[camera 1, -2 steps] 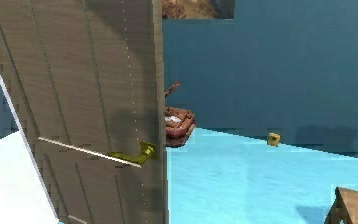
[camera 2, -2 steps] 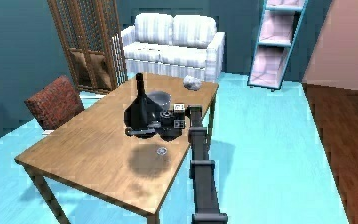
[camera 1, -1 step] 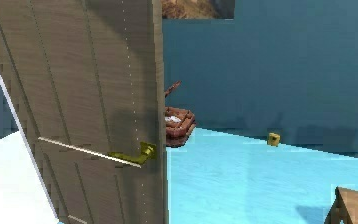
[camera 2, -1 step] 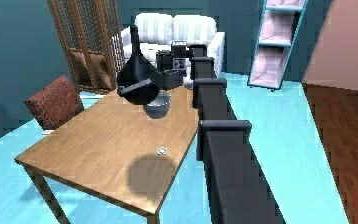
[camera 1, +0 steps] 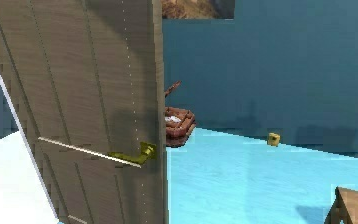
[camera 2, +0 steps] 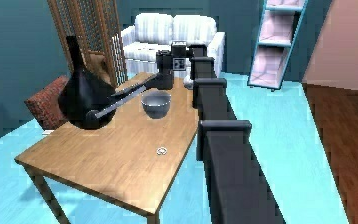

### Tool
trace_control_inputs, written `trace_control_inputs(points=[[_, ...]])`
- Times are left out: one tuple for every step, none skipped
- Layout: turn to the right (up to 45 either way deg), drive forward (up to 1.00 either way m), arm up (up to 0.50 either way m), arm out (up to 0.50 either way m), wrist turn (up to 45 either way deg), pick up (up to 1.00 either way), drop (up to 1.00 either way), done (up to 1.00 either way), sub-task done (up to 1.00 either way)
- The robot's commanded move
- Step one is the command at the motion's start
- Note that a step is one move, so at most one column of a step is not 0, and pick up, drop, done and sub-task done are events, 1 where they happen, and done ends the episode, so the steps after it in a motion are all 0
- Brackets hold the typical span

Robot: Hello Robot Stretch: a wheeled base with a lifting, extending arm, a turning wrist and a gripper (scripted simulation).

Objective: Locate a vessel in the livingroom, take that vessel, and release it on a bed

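A black vase [camera 2: 81,96] with a narrow neck and a round belly hangs slightly tilted over the left end of the wooden table [camera 2: 117,160]. It sits at the far end of my gripper [camera 2: 105,111], clear of the tabletop, so the gripper holds it. Thin grey fingers [camera 2: 127,100] run from the vase back toward the dark arm [camera 2: 222,150], which rises from the bottom edge. A grey-blue bowl [camera 2: 157,104] stands on the table just right of the fingers.
A small ring [camera 2: 161,151] lies on the table. Behind it stand a slatted chair [camera 2: 87,30], a striped sofa [camera 2: 172,35], a reddish cushion [camera 2: 45,100] and a pink shelf [camera 2: 279,40]. Ahead, an open wooden door [camera 1: 82,110] with brass handle [camera 1: 139,153]; a brown basket [camera 1: 177,122] and a small yellow object [camera 1: 274,139] lie beyond.
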Motion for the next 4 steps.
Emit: trace_control_inputs(points=[[0.0, 0.0, 0.0, 0.0, -45.0, 0.0, 0.0, 0.0, 0.0], [0.0, 0.0, 0.0, -0.38, 0.0, 0.0, 0.0, 0.0, 0.0], [-45.0, 0.0, 0.0, 0.0, 0.0, 0.0, 0.0, 0.0, 0.0], [-45.0, 0.0, 0.0, 0.0, 0.0, 0.0, 0.0, 0.0, 0.0]])
